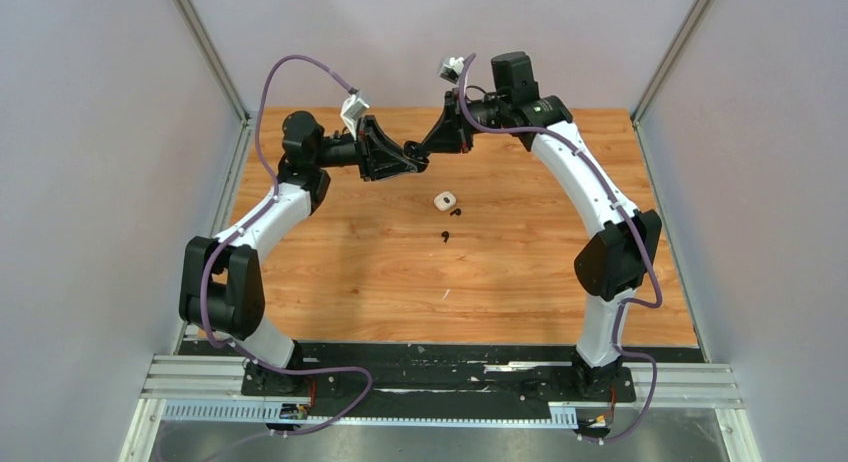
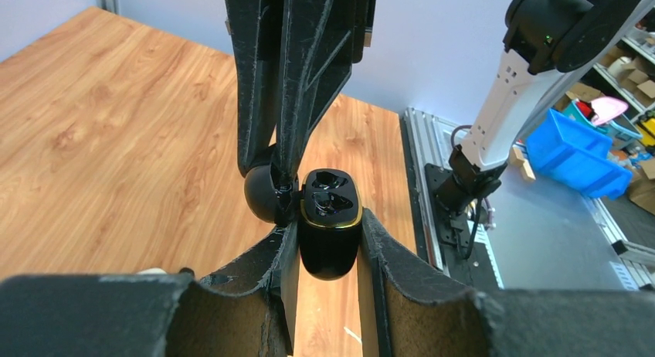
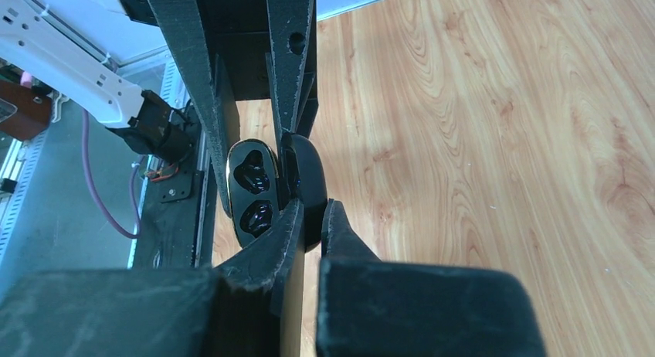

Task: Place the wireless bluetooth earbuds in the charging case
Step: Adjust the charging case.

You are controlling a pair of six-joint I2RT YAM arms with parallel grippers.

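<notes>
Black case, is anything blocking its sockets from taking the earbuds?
Nothing visible covers them. The left hand grips the black case, the right hand pinches its lid swung open, and both sockets look bare. The two black earbuds lie on the table below.

White arm shells (image 1: 590, 179), black joints (image 1: 612, 262), looping purple cables (image 1: 300, 59), scuffed black gripper fingers (image 2: 398, 268)
</notes>
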